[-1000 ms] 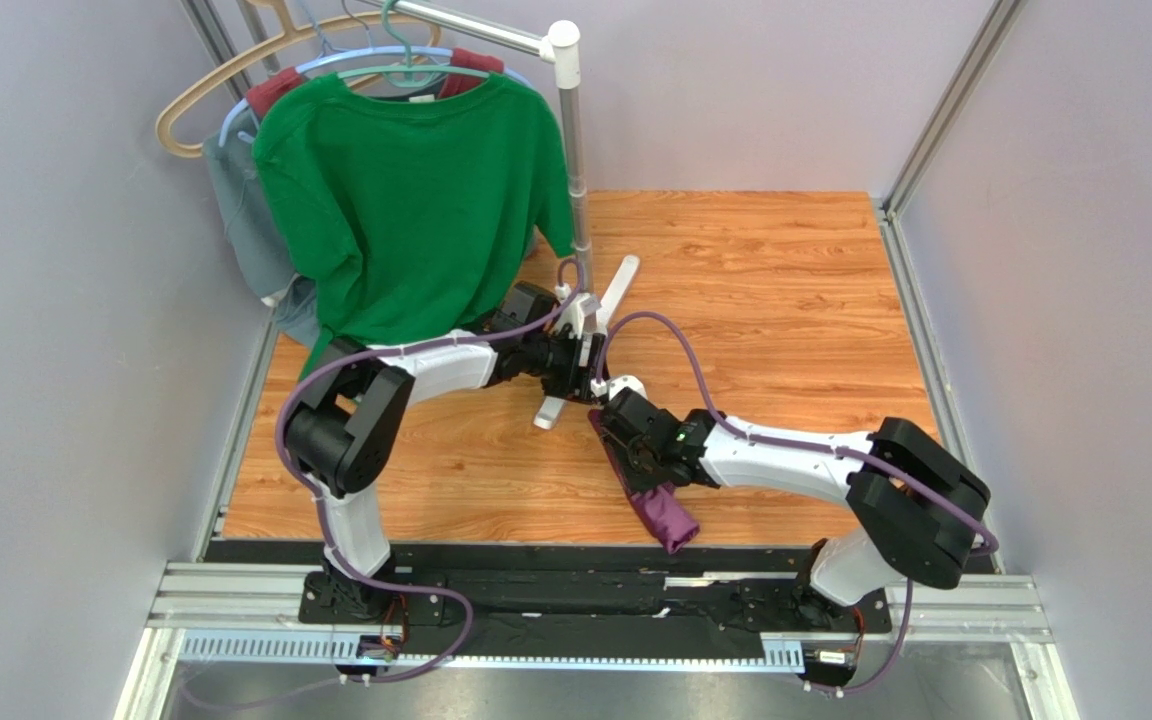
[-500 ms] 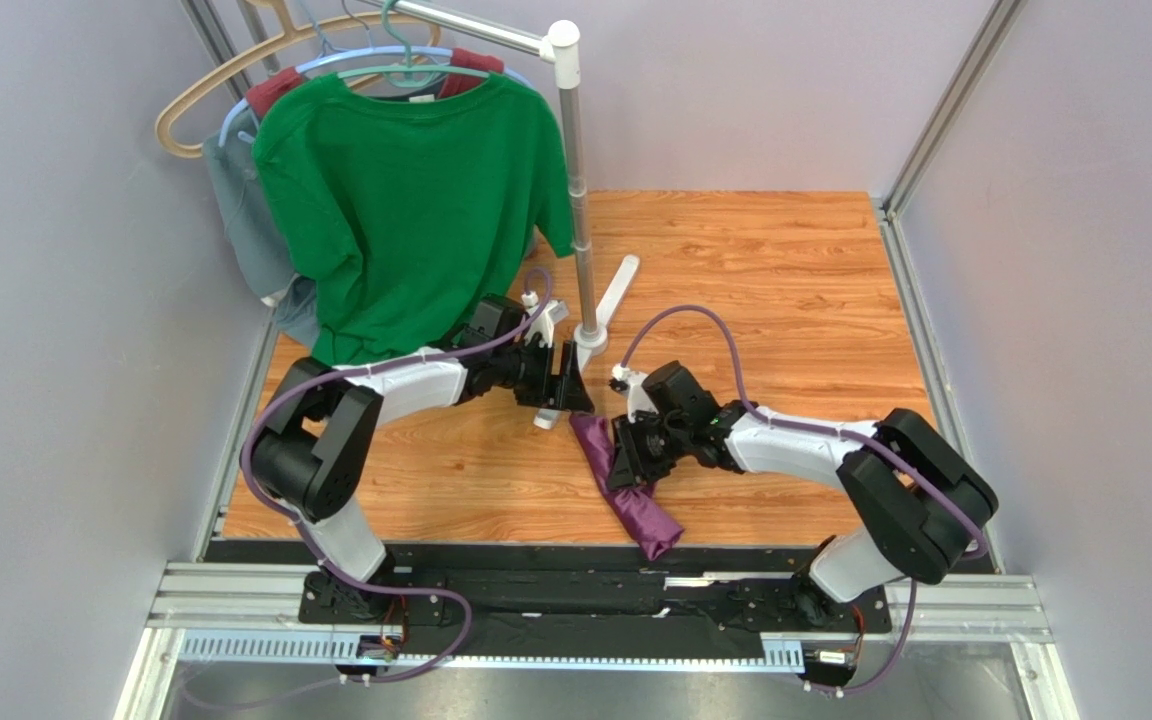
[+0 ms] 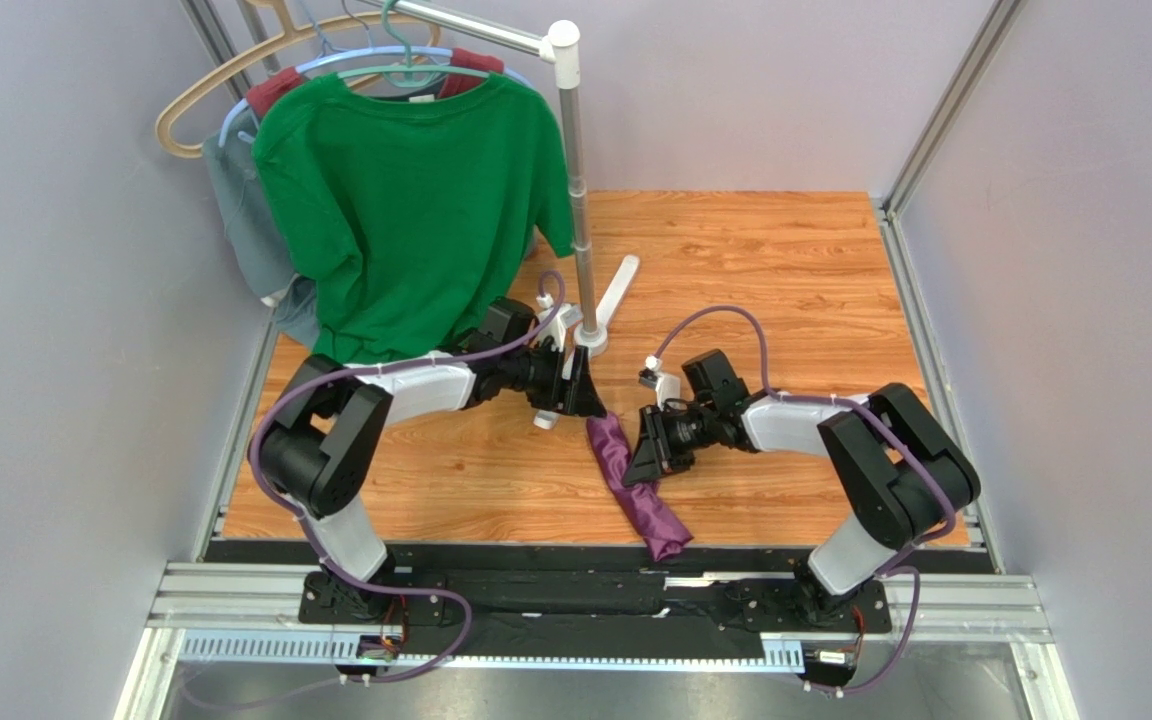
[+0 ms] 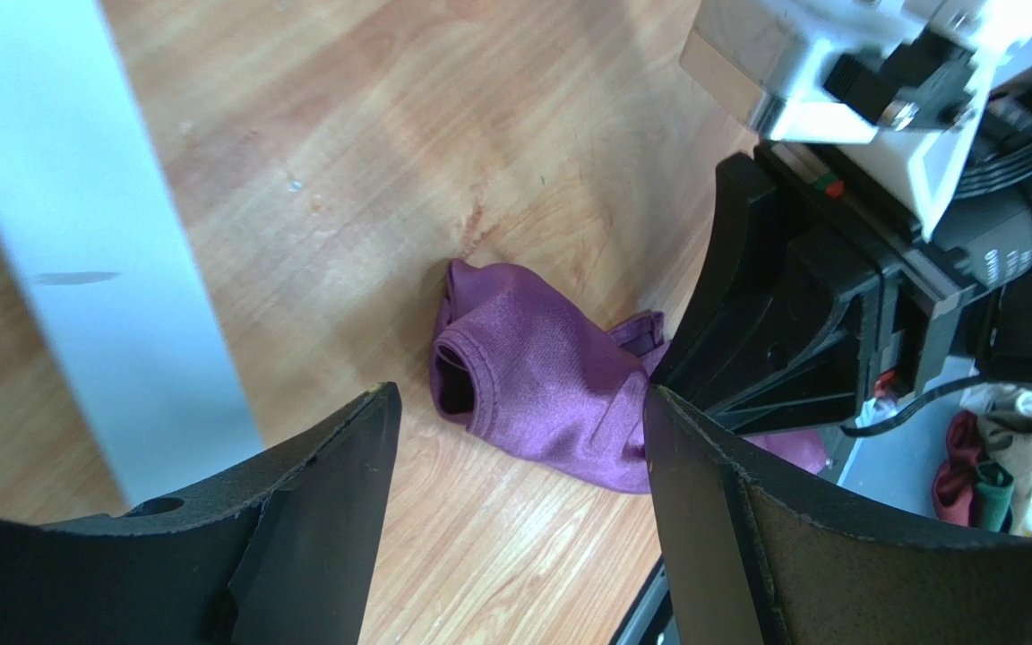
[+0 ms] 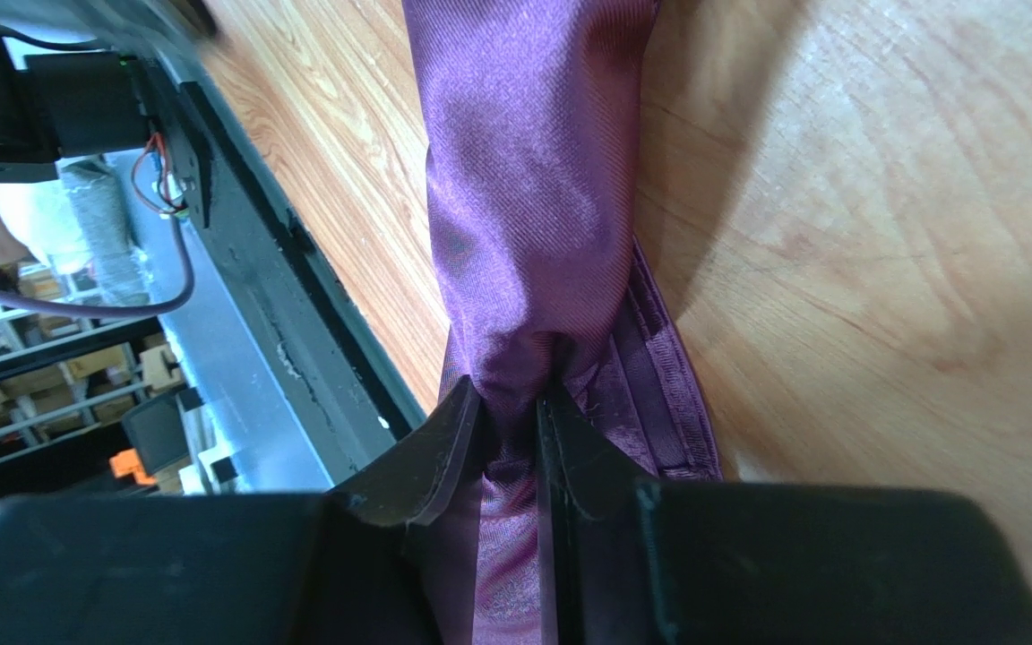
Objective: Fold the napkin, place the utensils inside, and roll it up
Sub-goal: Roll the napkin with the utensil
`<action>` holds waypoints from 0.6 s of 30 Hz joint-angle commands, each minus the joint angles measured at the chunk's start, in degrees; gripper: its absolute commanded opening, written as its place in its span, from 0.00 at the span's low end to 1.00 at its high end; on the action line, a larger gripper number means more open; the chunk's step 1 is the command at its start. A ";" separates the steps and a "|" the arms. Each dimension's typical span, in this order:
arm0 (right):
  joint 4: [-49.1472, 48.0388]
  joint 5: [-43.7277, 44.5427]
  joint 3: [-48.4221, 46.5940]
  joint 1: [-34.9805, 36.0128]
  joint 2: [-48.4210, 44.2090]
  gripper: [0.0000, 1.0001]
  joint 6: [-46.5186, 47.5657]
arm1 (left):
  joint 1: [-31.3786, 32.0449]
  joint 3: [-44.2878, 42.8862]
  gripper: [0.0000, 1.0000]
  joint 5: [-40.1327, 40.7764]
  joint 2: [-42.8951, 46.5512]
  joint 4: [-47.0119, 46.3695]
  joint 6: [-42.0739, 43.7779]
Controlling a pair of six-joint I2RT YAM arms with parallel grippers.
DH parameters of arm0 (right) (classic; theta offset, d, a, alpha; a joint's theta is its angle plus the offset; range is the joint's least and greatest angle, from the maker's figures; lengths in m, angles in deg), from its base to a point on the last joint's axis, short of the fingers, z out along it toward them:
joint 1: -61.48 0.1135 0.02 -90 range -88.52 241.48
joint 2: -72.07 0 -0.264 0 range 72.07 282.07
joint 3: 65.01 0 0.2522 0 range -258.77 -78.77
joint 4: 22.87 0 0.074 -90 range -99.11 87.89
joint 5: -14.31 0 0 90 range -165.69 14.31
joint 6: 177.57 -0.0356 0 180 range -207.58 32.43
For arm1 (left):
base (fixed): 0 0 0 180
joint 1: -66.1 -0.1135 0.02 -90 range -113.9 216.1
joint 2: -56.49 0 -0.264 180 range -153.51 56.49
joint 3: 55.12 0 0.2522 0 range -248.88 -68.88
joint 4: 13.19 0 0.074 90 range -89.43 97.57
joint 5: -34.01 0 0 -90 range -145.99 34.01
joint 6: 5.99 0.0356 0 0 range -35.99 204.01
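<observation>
Near the lower middle of the overhead view, the napkin (image 3: 636,488) lies on the wooden counter (image 3: 778,285) as a long, bunched purple strip, shiny and creased, running diagonally. The right fingers (image 5: 417,473) are clamped on its upper part and squeeze the cloth into a narrow neck. The left fingers (image 4: 320,524) stand wide apart just up-left of it, holding nothing.
</observation>
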 commanded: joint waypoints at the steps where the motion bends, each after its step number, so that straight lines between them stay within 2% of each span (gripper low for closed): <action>1: 1.64 0.30 1.16 -1.24 2.41 0.02 1.77 | 1.89 -3.03 0.75 -1.50 -3.18 -1.87 0.34; 5: 1.55 -0.23 0.99 -1.59 2.76 0.02 1.77 | 2.86 -4.43 0.74 -0.97 -5.56 -1.26 0.51; 8: 1.99 0.04 0.37 -1.50 2.76 0.03 2.04 | 3.47 -5.05 0.67 -1.67 -7.05 -1.87 0.16; 11: 3.48 0.83 -0.68 -1.59 2.24 0.06 2.39 | 3.91 -5.58 0.44 -2.37 -8.20 -2.05 -0.10; 12: 4.01 1.18 -1.12 -1.50 1.80 0.12 2.47 | 4.00 -5.67 0.30 -2.55 -8.63 -2.31 -0.28; 14: 6.29 2.14 -2.00 -1.50 0.23 0.20 3.09 | 4.09 -5.75 0.17 -3.08 -8.81 -2.22 -0.37; 15: 7.34 2.76 -3.13 -1.59 -0.48 0.31 3.26 | 4.18 -5.76 0.08 -3.17 -8.90 -2.14 -0.37; 17: 10.68 4.33 -4.37 -1.50 -3.46 0.45 3.53 | 4.09 -5.93 0.00 -2.99 -8.90 -1.61 -0.28; 18: 11.82 5.13 -6.03 -1.50 -4.52 0.51 3.62 | 4.18 -6.19 0.00 -2.91 -8.82 -0.91 -0.11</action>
